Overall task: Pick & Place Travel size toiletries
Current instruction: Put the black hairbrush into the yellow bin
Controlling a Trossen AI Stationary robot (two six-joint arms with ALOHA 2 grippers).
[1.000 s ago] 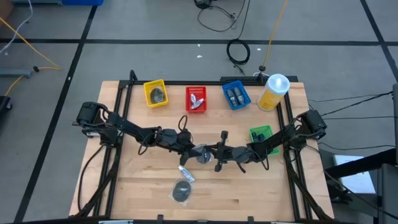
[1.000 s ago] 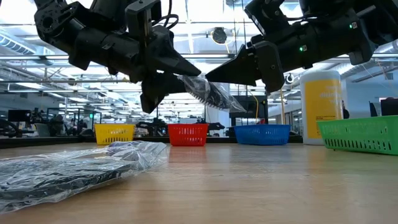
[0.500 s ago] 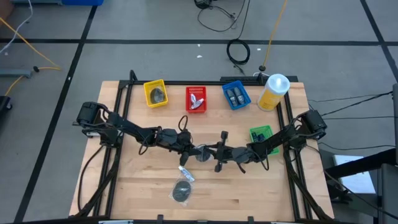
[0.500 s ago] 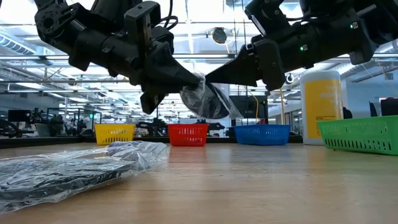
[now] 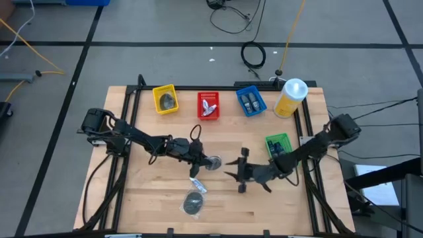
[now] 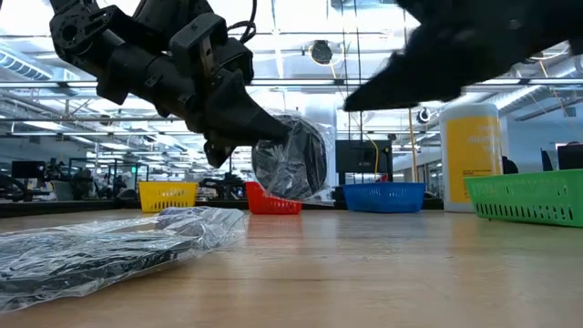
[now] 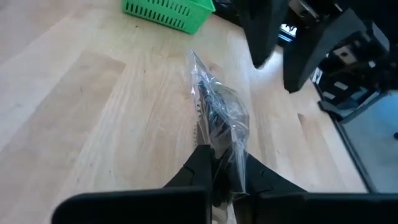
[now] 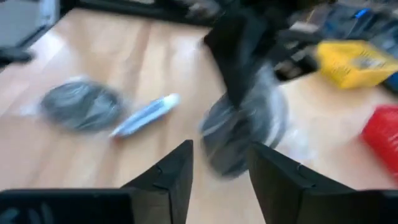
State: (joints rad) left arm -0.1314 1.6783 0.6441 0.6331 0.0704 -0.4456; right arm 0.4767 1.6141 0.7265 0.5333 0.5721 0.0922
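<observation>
My left gripper (image 5: 200, 162) is shut on a round dark-grey puck in clear wrap (image 6: 293, 169), held above the middle of the table. The puck also shows in the left wrist view (image 7: 217, 118) and the right wrist view (image 8: 242, 127). My right gripper (image 5: 230, 173) is open and empty, just to the right of the puck and nearer the table's near edge. A white tube with blue marks (image 5: 198, 185) and a second wrapped dark puck (image 5: 193, 203) lie flat on the table below the grippers. My left gripper pinches the puck's clear wrap at one edge (image 7: 219, 163) between its two fingers. The fingers come nearly level from the table's left. The puck hangs clear of the table, standing on edge past the fingertips.
Yellow (image 5: 165, 99), red (image 5: 208, 106) and blue (image 5: 251, 101) baskets stand along the far edge, each with items in it. A green basket (image 5: 277, 144) stands at the right. A big yellow bottle (image 5: 291, 98) stands at the far right corner.
My right gripper has let go of the wrapped puck and drawn back toward the table's right and near edges. The puck stays in my left gripper, has turned about and has dropped a little.
</observation>
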